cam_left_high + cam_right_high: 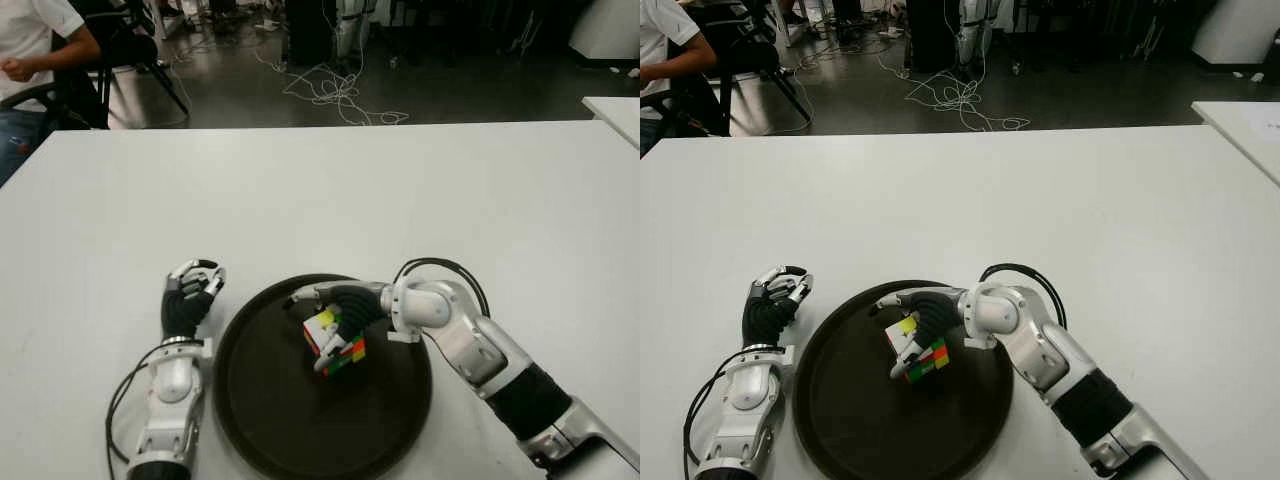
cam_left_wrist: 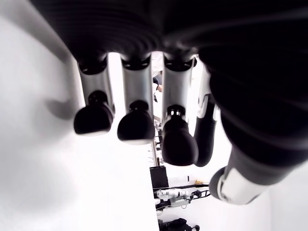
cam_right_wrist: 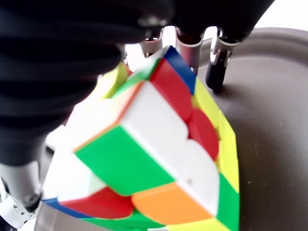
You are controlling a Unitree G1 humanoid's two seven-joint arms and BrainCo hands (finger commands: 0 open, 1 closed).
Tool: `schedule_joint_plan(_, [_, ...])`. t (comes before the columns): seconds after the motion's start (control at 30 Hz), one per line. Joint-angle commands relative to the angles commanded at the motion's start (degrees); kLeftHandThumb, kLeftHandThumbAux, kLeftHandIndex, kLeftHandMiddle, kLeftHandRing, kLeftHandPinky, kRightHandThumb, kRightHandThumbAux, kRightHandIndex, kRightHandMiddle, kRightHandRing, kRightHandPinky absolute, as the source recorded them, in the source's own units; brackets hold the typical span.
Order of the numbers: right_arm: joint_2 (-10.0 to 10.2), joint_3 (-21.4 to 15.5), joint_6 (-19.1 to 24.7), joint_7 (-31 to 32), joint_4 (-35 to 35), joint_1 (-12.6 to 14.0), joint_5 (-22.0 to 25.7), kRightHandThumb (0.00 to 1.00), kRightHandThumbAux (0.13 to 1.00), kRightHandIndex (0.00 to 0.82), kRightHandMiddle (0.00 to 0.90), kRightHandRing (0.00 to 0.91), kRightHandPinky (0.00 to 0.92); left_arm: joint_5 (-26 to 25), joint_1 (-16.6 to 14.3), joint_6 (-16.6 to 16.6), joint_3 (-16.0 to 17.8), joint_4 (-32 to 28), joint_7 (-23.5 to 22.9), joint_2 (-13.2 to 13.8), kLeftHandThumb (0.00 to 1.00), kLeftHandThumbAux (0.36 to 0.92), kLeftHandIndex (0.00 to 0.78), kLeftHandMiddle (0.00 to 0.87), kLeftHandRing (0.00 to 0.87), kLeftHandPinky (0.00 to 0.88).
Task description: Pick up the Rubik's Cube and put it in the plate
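Observation:
The Rubik's Cube (image 1: pixel 335 343) is tilted over the middle of the dark round plate (image 1: pixel 300 430), which stands near the table's front edge. My right hand (image 1: pixel 345 308) reaches in from the right and has its open fingers stretched out past the cube's far side. In the right wrist view the cube (image 3: pixel 159 144) fills the frame against the palm, with the fingers (image 3: pixel 187 45) behind it and the plate (image 3: pixel 274 120) beneath. I cannot tell whether a corner touches the plate. My left hand (image 1: pixel 190 295) shows just left of the plate, holding nothing, its fingers (image 2: pixel 137 125) loosely bent.
The white table (image 1: pixel 320 190) stretches far beyond the plate. A seated person (image 1: pixel 30 50) is at the far left behind the table. Cables (image 1: pixel 340 95) lie on the floor behind it. Another white table's corner (image 1: pixel 615 110) shows at the far right.

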Motion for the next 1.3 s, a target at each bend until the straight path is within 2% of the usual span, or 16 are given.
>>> schedule_joint_plan(0.2, [-0.22,0.04,0.71,-0.23,-0.36,-0.04,-0.41,0.0,0.618,0.0,0.0,0.0,0.0,0.15,-0.15,0.45,-0.05,0.23,-0.41,0.38,0.703,0.708,0.443,0.809,0.823,0.802])
schedule_joint_plan(0.4, [-0.45,0.16,1.31,-1.08,-0.6,-0.14,-1.39,0.0,0.589,0.0,0.0,0.0,0.0,0.09,-0.39,-0.47,-0.05,0.93,-0.91,0.69,0.702,0.708,0.443,0.81,0.824,0.803])
schedule_joint_plan(0.77, [-0.71,-1.19,3.47,-3.5,-2.89,0.72,-1.81,0.0,0.615,0.0,0.0,0.0,0.0,0.48,-0.51,-2.25,0.0,1.83,-0.34,0.6,0.704,0.707,0.444,0.819,0.832,0.81])
schedule_joint_plan(0.97, [-0.84,-2.57,4.11,-5.96,-4.56,1.96,-1.66,0.0,0.634,0.0,0.0,0.0,0.0,0.52,-0.38,-1.76,0.08,1.35,0.48,0.17,0.703,0.707,0.443,0.813,0.829,0.809])
schedule_joint_plan(1.3, [-0.65,-4.06,3.83,-9.68,-5.06,3.27,-1.32,0.0,0.609,0.0,0.0,0.0,0.0,0.14,-0.05,-0.71,-0.01,0.22,0.55,-0.25,0.704,0.707,0.444,0.811,0.828,0.811])
